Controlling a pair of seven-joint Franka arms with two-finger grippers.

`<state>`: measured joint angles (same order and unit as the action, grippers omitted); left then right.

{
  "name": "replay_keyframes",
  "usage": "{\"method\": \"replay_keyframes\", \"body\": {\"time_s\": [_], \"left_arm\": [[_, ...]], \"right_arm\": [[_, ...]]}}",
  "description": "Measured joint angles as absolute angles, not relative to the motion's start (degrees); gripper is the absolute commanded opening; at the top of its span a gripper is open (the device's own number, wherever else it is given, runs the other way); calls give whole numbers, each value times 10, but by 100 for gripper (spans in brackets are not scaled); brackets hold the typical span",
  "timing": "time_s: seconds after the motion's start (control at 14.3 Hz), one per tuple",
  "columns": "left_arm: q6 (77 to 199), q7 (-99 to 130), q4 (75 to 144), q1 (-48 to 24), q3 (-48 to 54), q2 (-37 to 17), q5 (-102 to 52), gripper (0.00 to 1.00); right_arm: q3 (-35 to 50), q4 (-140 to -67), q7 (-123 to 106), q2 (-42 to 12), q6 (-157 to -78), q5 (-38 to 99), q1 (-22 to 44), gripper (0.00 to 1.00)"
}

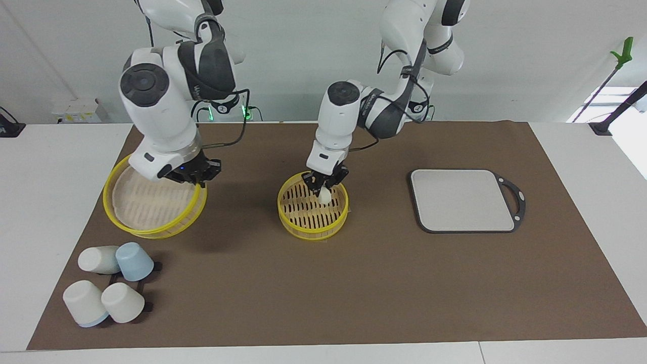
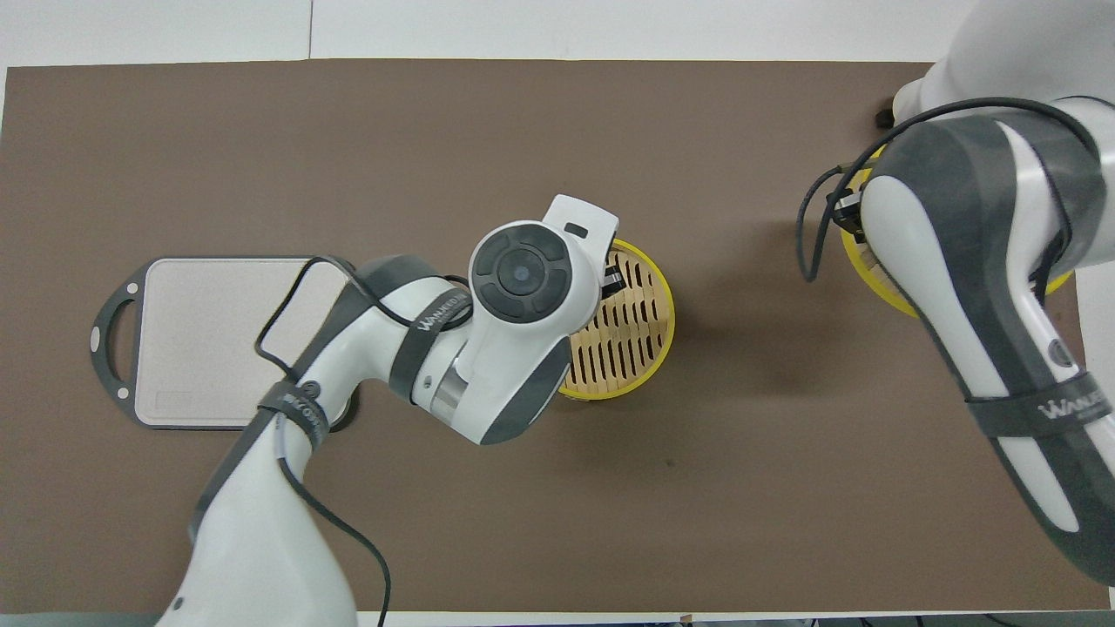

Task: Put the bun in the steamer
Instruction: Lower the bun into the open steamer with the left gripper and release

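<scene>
The steamer [image 1: 303,218] is a round yellow-rimmed basket with a slatted floor at the middle of the brown mat; it also shows in the overhead view [image 2: 649,305]. My left gripper [image 1: 324,186] is over it, shut on the small cream-white bun [image 1: 324,197], which hangs just above the slats. My right gripper [image 1: 196,177] is shut on the rim of the steamer's lid [image 1: 146,202] and holds it tilted above the mat toward the right arm's end. In the overhead view the arms hide the bun and both grippers; only a bit of the lid's rim [image 2: 858,257] shows.
A grey rectangular board [image 1: 462,199] with a black handle lies toward the left arm's end, also in the overhead view [image 2: 218,348]. Several white and blue cups [image 1: 108,283] lie tipped on a black rack, farther from the robots than the lid.
</scene>
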<state>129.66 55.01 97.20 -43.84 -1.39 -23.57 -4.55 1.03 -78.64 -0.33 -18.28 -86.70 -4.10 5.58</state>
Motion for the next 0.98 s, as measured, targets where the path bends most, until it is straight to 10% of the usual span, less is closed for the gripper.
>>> {"method": "replay_keyframes", "body": {"time_s": [0.21,0.42,0.98], "left_arm": [[1329,550,977,-440,-18,-265,-40,37],[1334,550,987,-440,-20,-265,-38,100],[1206,552,981,-393,-26,-181,-38,100]], "right_arm": [[10,-790,-14,-183,-869,-41,36,0],[12,-791,-14,-183,-882,-41,37,0],[17,-793,-3,-183,-904,-40,42,0]]}}
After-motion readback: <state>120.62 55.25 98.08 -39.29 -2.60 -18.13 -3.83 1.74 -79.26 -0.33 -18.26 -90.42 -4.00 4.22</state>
